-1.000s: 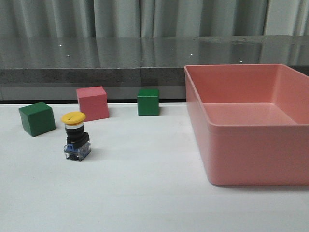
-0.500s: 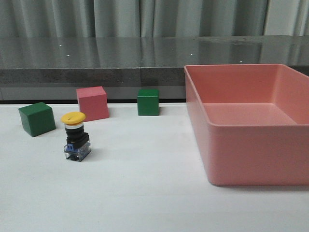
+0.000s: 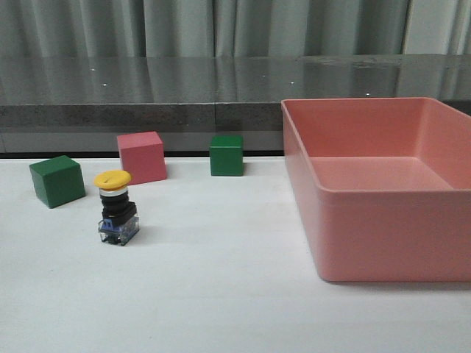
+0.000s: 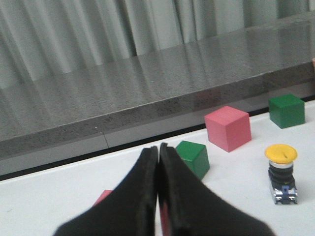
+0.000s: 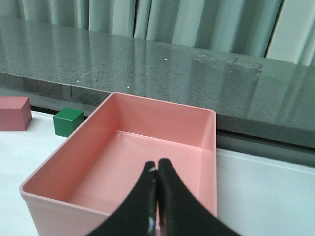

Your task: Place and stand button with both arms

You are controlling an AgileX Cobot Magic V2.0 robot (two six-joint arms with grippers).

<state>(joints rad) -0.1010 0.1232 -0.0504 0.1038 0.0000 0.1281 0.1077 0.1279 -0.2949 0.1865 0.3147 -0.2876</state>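
The button [image 3: 116,209] stands upright on the white table at the left, yellow cap up, black body on its clear blue base. No gripper touches it. It also shows in the left wrist view [image 4: 281,172], upright. My left gripper [image 4: 158,147] is shut and empty, well apart from the button, with a green cube just beyond its tips. My right gripper [image 5: 157,163] is shut and empty above the near part of the pink bin. Neither arm shows in the front view.
A large pink bin [image 3: 316,184] fills the right side. Behind the button stand a green cube [image 3: 56,180], a pink cube [image 3: 141,157] and another green cube [image 3: 226,154]. A pink block [image 4: 102,196] lies partly hidden behind my left fingers. A grey ledge runs along the back.
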